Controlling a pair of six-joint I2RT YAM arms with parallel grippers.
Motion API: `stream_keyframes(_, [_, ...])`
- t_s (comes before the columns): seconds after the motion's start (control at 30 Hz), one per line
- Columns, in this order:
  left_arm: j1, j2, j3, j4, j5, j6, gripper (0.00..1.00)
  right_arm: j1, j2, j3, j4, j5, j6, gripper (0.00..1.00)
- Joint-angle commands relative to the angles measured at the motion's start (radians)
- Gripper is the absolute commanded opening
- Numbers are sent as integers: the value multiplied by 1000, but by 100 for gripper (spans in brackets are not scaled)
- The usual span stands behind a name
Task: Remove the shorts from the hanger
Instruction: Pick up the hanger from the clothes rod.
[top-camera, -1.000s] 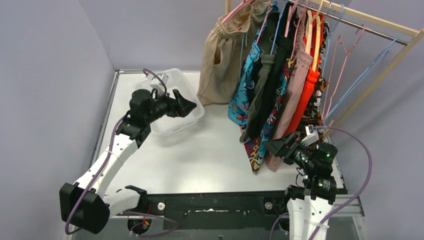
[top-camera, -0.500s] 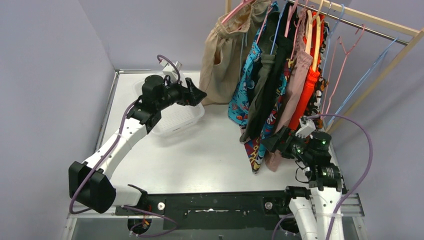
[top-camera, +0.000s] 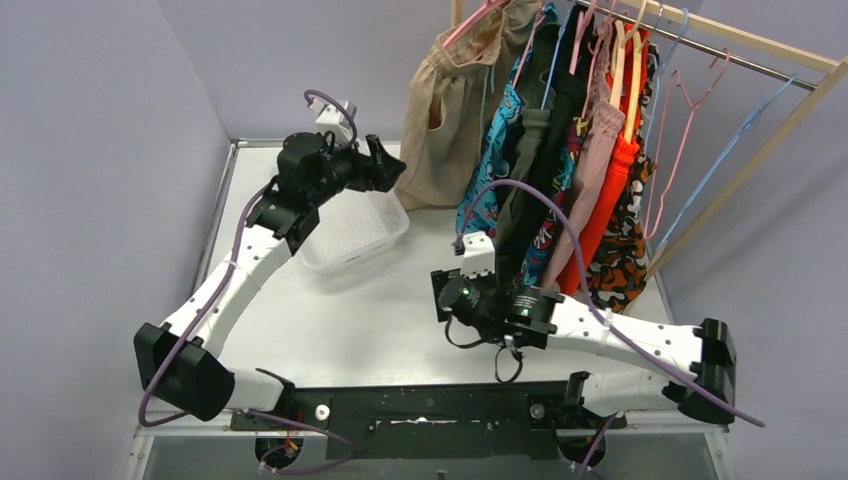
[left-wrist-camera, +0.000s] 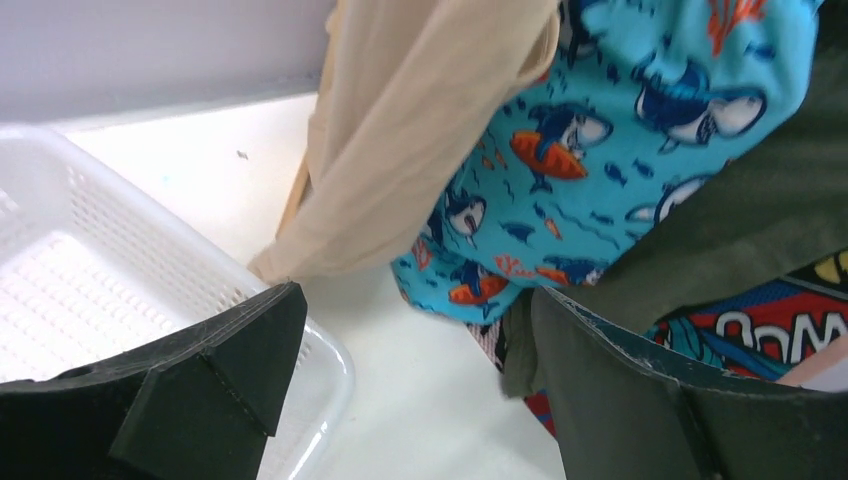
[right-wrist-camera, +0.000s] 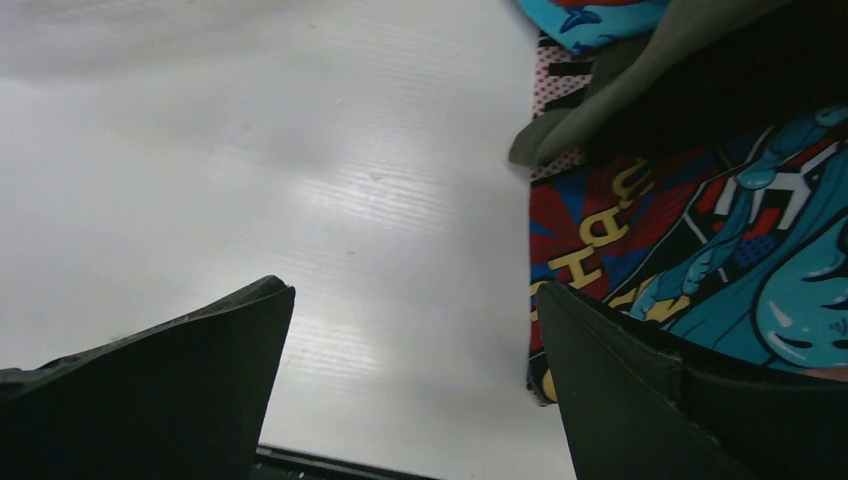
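Nearest, the right gripper (top-camera: 441, 292) has swung in from the 4 o'clock corner (a second ago it sat tucked by the hems there). It now lies low over the white table (top-camera: 380, 330), at 6 o'clock of the hanging clothes. Its jaws are spread wide and empty. In its wrist view there is bare tabletop between the fingers, with the multicolour comic-print shorts (right-wrist-camera: 700, 250) off at 3 o'clock.

Farther back, at 10 o'clock, the left gripper (top-camera: 388, 168) has lifted away from the white slotted plastic basket (top-camera: 345, 235) and reached toward the rack. Its jaws also stand wide apart and hold nothing. It is just beside the lower edge of the tan elastic-waist shorts (top-camera: 445, 110). Its wrist view looks between the fingers at that tan hem and the teal shark-print shorts (left-wrist-camera: 600, 130).

At 1 o'clock every pair hangs bunched from the metal rail (top-camera: 740, 42), and none has been removed. Both arms appear to be converging on the rack's left end, so the tan pair looks like the probable first pick.
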Motion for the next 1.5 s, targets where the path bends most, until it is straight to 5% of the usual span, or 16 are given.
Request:
stream_keyframes(0.0, [35, 35, 168, 22, 25, 48, 84, 9, 93, 80, -34, 287, 47, 98])
stream_keyframes(0.47, [54, 480, 959, -179, 305, 93, 75, -131, -13, -54, 138, 105, 61, 98])
stream_keyframes(0.87, [3, 670, 1173, -160, 294, 69, 63, -199, -51, -89, 158, 10, 60, 98])
stream_keyframes(1.47, [-40, 856, 1313, -44, 204, 10, 23, -211, -11, -92, 155, -45, 88, 97])
